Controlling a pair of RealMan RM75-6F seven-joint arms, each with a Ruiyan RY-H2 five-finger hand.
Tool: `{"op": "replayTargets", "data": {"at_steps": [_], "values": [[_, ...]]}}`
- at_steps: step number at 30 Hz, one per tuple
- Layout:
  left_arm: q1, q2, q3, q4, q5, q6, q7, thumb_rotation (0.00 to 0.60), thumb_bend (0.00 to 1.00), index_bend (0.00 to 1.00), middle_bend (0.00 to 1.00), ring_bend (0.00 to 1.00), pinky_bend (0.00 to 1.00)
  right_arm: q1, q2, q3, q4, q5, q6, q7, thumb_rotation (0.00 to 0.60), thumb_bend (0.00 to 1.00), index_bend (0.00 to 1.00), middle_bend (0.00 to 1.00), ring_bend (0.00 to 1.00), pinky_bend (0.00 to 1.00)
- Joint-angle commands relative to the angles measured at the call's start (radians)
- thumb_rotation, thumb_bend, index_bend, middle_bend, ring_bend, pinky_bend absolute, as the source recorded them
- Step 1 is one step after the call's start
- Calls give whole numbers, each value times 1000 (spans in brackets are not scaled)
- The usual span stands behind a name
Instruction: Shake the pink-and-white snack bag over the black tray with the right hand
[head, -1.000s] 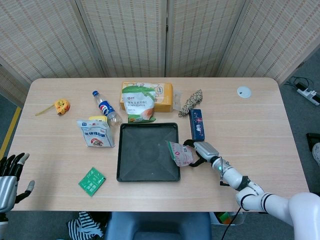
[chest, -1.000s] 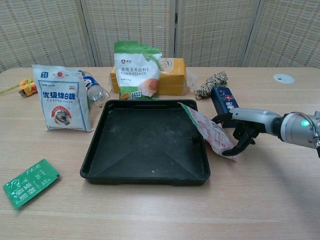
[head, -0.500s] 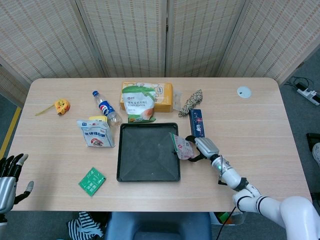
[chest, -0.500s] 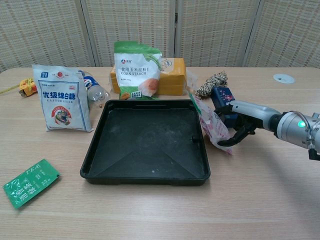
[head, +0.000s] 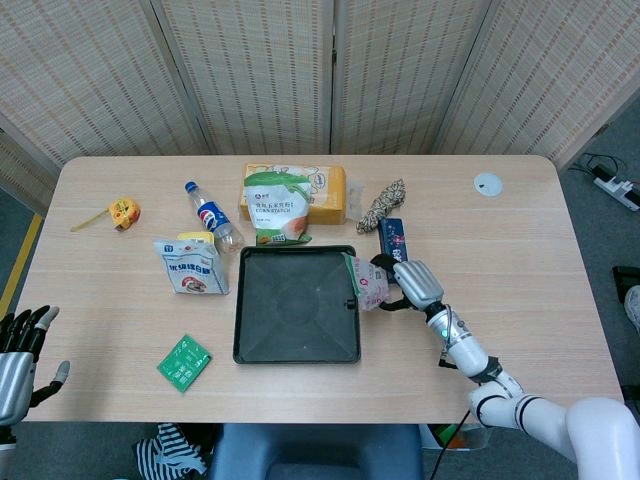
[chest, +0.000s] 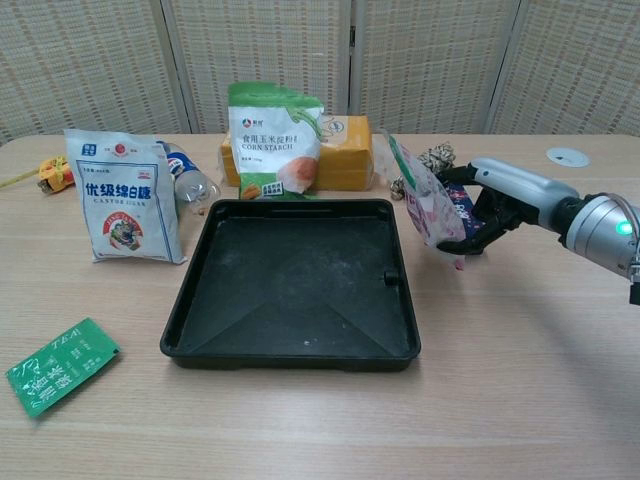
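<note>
My right hand (head: 408, 282) (chest: 497, 200) grips the pink-and-white snack bag (head: 366, 281) (chest: 425, 201) and holds it up in the air at the black tray's (head: 262, 345) (chest: 200, 335) right edge, near its far right corner. The bag hangs tilted, its top leaning toward the tray. The tray lies flat in the middle of the table with nothing in it. My left hand (head: 18, 352) hangs open off the table's front left corner, far from everything; the chest view does not show it.
Behind the tray stand a corn starch bag (chest: 273, 141) and a yellow box (chest: 345, 152). A dark blue box (head: 392, 243) and a rope bundle (head: 383, 203) lie behind my right hand. A white sugar bag (chest: 121, 195), a bottle (head: 212, 215) and a green packet (chest: 58, 365) sit left.
My right hand has lifted the snack bag up and away from me, from low at the tray's right side to higher by its far right corner. My left hand stayed still.
</note>
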Motion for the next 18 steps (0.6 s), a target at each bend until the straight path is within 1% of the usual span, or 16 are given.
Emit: {"op": "replayTargets", "data": {"at_steps": [1,3,6,10,13,18], "values": [[-1,0,0,-1,3,1,-1,600,417,112,111,99,14,20,5,35,-40,6,42,-149,600,517,891,668,1000,890],[0,0,0,-1,5,3,-4,600,418,111,111,100,14,34,4,47,-49,3,60,-240,600,517,891,668,1000,890],[1,0,2,0,5,4,-6,600,417,109,112,100,15,55,4,61,-64,2,71,-337,600,517,891,668,1000,890],[3,-1,3,4,3,3,-11,600,417,106,112,100,14,90,0,67,-57,-21,89,-476,600,517,893,671,1000,890],[4,0,5,5,2,0,-15,600,417,105,112,100,14,109,-8,68,-49,-31,97,-539,600,517,898,676,1000,890],[6,0,5,10,-3,-1,-23,600,417,103,111,100,15,127,-36,66,-9,-44,118,-593,600,518,898,676,1000,890]]}}
